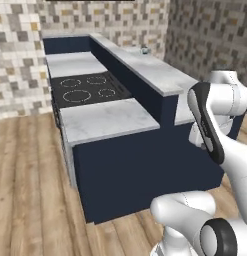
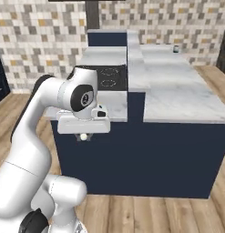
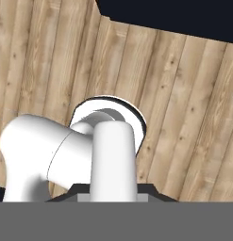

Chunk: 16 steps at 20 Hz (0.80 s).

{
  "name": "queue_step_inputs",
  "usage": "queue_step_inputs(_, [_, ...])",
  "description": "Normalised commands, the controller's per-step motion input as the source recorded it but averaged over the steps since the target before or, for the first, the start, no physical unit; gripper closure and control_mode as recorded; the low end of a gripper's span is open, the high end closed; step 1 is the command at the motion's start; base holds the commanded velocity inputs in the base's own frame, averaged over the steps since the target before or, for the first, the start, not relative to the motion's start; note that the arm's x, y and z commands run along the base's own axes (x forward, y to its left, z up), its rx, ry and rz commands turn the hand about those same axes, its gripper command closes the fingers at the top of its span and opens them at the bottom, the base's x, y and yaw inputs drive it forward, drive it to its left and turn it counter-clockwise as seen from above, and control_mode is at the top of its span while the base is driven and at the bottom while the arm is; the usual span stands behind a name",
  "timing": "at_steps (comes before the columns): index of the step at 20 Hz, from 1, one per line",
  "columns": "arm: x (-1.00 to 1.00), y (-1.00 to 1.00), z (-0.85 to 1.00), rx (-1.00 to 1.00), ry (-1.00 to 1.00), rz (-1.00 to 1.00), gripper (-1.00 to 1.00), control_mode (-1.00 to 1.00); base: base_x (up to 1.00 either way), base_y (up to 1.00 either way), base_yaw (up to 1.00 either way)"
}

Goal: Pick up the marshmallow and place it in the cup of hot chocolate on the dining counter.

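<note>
- One small pale lump, by the look of it the marshmallow point(image 2: 83, 137), sits pinched between the closed fingers of the gripper point(image 2: 83, 136). The gripper hangs at the left, off the near end of the kitchen island and pointing down at the plank floor point(image 3: 193, 94).
- Picking up looks done, so the carry to the cup appears to be the step in hand. Nothing has yet gone into the drink.
- Moving right, the low marble worktop point(image 1: 107, 120) and the black cooktop point(image 1: 87, 87) with its four rings lie beyond the hand. The hand seems to hang about level with that worktop's edge or below it, so it probably needs lifting before it can cross.
- Next comes the raised marble ledge point(image 2: 134, 59), which runs the length of the island and divides the cooking side from the dining counter point(image 2: 177, 91). It is the main thing in the way, and a straight path to the cup would have to clear it.
- At the far right, the cup of hot chocolate point(image 2: 176, 48) stands alone at the distant end of the dining counter, close to the tiled wall point(image 2: 41, 36) and well apart from the gripper.
- From here the cup looks beyond the arm's reach, so the base will likely have to drive along the island's navy side point(image 2: 145, 154). After that the hand must be brought squarely over a very small rim before the fingers part.
</note>
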Motion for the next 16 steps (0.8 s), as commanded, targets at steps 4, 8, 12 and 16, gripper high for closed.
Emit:
queue_step_inputs(4, [0.0, 0.0, 0.0, 0.0, 0.0, 0.0, 1.0, 1.0, 0.0, -1.0, 0.0])
queue_step_inputs(8, [0.0, 0.0, 0.0, 0.0, 0.0, 0.0, 1.0, 1.0, 0.0, -1.0, 0.0])
queue_step_inputs(12, [0.0, 0.0, 0.0, 0.0, 0.0, 0.0, 1.0, 1.0, 0.0, -1.0, 0.0])
queue_step_inputs(16, [0.0, 0.0, 0.0, 0.0, 0.0, 0.0, 1.0, 1.0, 0.0, -1.0, 0.0])
